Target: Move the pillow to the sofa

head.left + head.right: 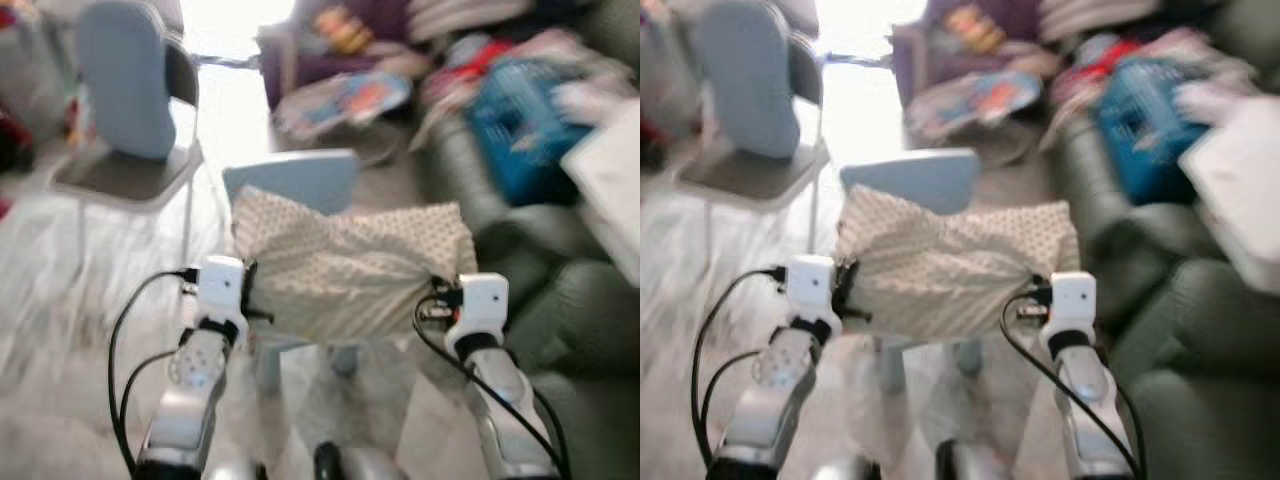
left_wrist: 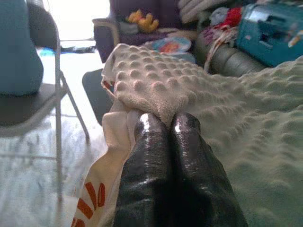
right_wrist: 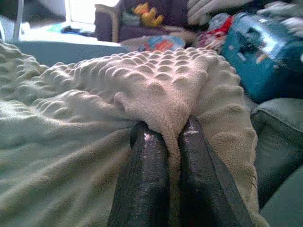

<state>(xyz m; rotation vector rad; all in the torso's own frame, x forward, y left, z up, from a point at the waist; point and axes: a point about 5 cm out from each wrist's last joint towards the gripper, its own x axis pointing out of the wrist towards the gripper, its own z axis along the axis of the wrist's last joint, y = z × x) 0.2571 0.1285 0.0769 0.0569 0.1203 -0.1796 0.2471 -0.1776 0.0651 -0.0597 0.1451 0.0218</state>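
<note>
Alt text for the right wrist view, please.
The right gripper, its two black fingers pinched shut on a fold of the cream, bumpy-textured pillow. Beyond it, a dark green sofa holds a teal case.

We see our right claw [image 3: 173, 135] pinching a fold of the bumpy cream pillow [image 3: 142, 90] between both black fingers [image 3: 147, 175]; a teal case [image 3: 265, 52] and dark sofa [image 3: 277, 142] lie beyond.

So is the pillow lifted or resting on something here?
Lifted: the pillow hangs between the left gripper and right gripper, each with fingers pinched on a corner. Whether it touches the blue seat behind, cannot tell.
</note>
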